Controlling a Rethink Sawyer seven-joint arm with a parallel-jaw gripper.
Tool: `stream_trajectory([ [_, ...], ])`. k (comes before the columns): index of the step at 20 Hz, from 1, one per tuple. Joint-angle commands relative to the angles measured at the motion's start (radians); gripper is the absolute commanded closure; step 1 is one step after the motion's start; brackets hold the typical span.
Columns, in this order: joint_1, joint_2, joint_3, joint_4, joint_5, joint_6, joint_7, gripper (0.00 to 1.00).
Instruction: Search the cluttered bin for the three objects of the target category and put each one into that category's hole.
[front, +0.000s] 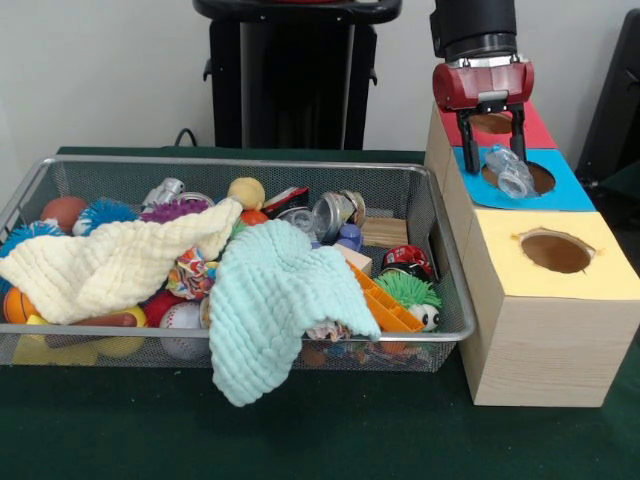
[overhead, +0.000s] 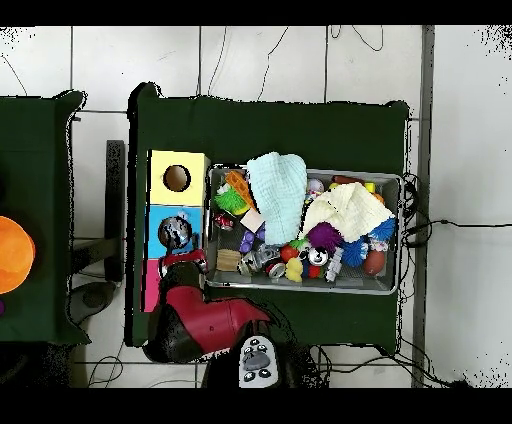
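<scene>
The red and black pincer (front: 493, 165) hangs over the blue-topped section of the wooden sorting box (front: 540, 300), its fingers spread apart. A crushed clear plastic bottle (front: 510, 172) lies just below the fingertips, tilted across the blue section's round hole (front: 520, 178), apparently free of the fingers and not yet through.

The risk, as I judge it, is that the bottle lodges across the hole's rim instead of dropping, or rolls off the top to the green surface (front: 300, 440). To the left, the wire mesh bin (front: 445, 250) holds balls, cans and toys under a cream cloth (front: 110, 265) and a mint-green cloth (front: 275, 300), which may hide the remaining targets.
</scene>
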Motion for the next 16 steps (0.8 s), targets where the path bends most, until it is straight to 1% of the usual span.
stream_trajectory([
  [1,-0.025,0.018,0.068,0.054,0.052,0.171,0.207,0.0],
  [3,-0.035,0.044,0.09,0.064,0.072,0.186,0.228,0.0],
  [5,-0.027,0.074,0.093,0.061,0.08,0.147,0.243,0.0],
  [8,-0.014,0.082,0.094,0.058,0.096,0.132,0.245,0.0],
  [10,-0.007,0.061,0.097,0.068,0.111,0.15,0.245,0.0],
  [16,0.011,-0.044,0.116,0.109,0.173,0.276,0.237,0.0],
])
